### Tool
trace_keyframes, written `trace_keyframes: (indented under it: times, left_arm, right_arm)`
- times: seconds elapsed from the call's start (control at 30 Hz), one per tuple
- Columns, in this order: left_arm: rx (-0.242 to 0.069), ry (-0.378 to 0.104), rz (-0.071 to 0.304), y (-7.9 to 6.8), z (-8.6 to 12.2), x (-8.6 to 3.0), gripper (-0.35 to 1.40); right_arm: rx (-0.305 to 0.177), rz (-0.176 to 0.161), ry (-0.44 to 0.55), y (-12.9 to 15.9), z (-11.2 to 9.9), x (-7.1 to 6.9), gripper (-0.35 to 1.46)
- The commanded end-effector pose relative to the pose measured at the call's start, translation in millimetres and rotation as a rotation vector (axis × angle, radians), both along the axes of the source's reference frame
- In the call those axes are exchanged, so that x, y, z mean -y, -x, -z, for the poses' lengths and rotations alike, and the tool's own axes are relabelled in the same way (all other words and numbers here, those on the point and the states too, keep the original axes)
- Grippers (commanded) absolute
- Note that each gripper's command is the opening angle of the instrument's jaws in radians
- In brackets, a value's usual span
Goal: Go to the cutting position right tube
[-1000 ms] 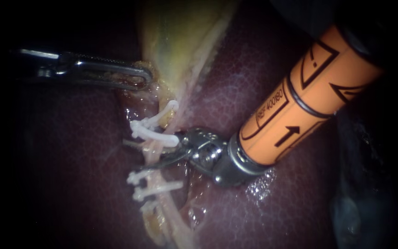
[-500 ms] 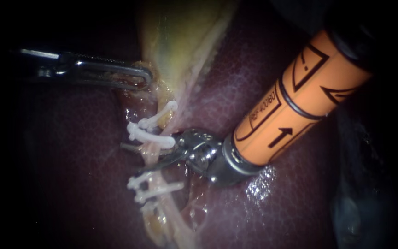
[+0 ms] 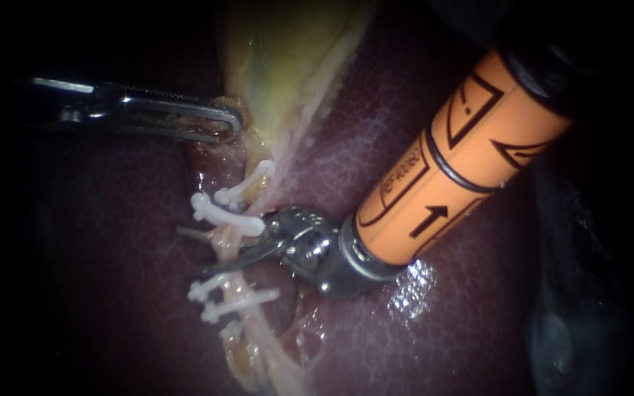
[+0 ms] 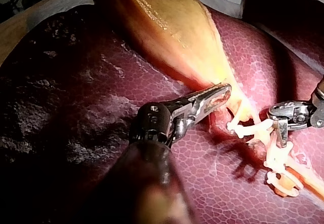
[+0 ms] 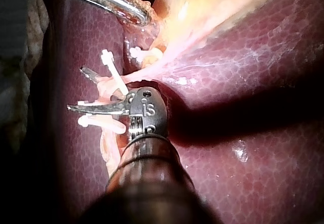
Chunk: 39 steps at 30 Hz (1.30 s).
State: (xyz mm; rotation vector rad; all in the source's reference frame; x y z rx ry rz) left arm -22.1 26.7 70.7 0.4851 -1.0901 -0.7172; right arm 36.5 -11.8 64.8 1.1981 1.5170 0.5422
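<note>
Right instrument (image 3: 191, 254) has slid further across toward the clipped tube (image 3: 223, 242) since a second ago. Tube and clips have shifted with it; left instrument (image 3: 235, 122) hasn't moved.

Right jaws are spread, one blade either side of the tube, which crosses the gap between them. Upper clips (image 3: 229, 216) sit just beside one blade and lower clips (image 3: 240, 299) just beside the other. Right wrist view shows the same: tube (image 5: 104, 88) between the open blades. Can't tell from these views whether it's the right tube.

Left jaws are pinched on the reddish-brown tissue at the gallbladder's narrow neck end, well ahead of the right jaws, holding it taut over the liver (image 3: 420, 330).

Handling, my read: the tube is thin, soft, wet and slippery, and gives at a nudge. The clips are the only stiff bits. Don't grip it. Keep it deep in the jaw gap on the bare stretch, clear of both clip sets.
</note>
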Motion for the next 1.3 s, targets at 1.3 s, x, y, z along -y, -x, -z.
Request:
trace_keyframes:
  times: [1.3]
  left_arm:
    - [0.000,0.000,0.000,-0.1,-0.1,0.0,-0.35]
  right_arm:
    - [0.007,0.003,0.102,0.4,0.3,0.8,1.19]
